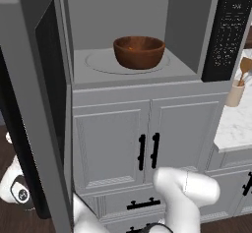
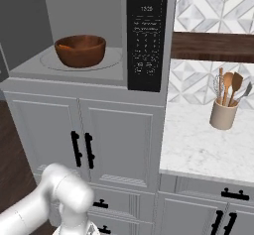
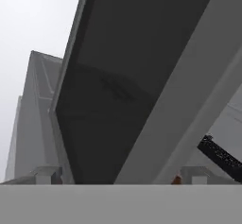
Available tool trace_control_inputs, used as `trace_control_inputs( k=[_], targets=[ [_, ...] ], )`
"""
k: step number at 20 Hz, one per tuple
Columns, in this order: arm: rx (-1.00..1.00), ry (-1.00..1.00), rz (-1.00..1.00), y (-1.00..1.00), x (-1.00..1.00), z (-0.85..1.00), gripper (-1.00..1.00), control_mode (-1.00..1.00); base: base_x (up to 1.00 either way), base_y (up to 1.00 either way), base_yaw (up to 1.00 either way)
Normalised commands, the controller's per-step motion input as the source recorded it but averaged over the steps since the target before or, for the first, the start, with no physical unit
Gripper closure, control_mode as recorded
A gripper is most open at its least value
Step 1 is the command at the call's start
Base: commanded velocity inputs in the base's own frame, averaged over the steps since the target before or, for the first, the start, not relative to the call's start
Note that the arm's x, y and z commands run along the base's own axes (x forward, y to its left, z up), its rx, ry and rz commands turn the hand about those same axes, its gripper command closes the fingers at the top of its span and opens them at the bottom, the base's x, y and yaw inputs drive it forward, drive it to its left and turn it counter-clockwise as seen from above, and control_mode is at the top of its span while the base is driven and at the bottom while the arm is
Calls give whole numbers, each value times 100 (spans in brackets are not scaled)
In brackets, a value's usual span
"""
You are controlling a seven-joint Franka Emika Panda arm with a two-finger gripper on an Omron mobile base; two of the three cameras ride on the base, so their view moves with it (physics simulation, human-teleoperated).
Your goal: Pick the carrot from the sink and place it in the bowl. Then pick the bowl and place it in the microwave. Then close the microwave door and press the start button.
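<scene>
The microwave (image 1: pixel 133 30) takes up the upper half of both base views, its grey cavity open, with the black control panel (image 2: pixel 147 35) at 3 o'clock of the cavity. The microwave door (image 1: pixel 34 109) stands swung out at 9 o'clock in the left base view, seen nearly edge-on, its dark window facing inward; its lower end is cut off by the frame. In the hand view the same door (image 3: pixel 142 86) runs as a broad slanted slab from 7 o'clock up to 1 o'clock, very close to the camera.

The arm (image 1: pixel 184 192) rises at 5 o'clock in the left base view, its white elbow bent in front of the cabinet doors (image 1: pixel 147 138), and at 7 o'clock in the right base view (image 2: pixel 59 194). Its far end is cut off at the frame edge in both. In the hand view the fingertips (image 3: pixel 47 175) barely poke up at the bottom edge, pale and blurred, set wide apart; whether the pincer holds anything I cannot tell.

The bowl (image 1: pixel 139 51) sits upright on the round turntable (image 1: pixel 98 60), at the centre of the cavity. A bit of the orange carrot can be made out inside it, at its left side in the right base view.

A beige utensil holder (image 2: pixel 223 112) stands on the marble counter (image 2: pixel 198 145) at 3 o'clock.
</scene>
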Motion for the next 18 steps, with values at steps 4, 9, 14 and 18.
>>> trace_control_inputs(
  k=[4,9,14,18],
  targets=[
    [26,-14,-4,-8,-48,35,-100,-100,0,0,0],
    [26,-15,1,-42,-47,40,-100,-100,0,0,0],
    [30,-19,16,-76,-40,3,-100,-100,0,0,0],
    [32,-19,23,-89,-36,2,-100,-100,0,0,0]
  ],
)
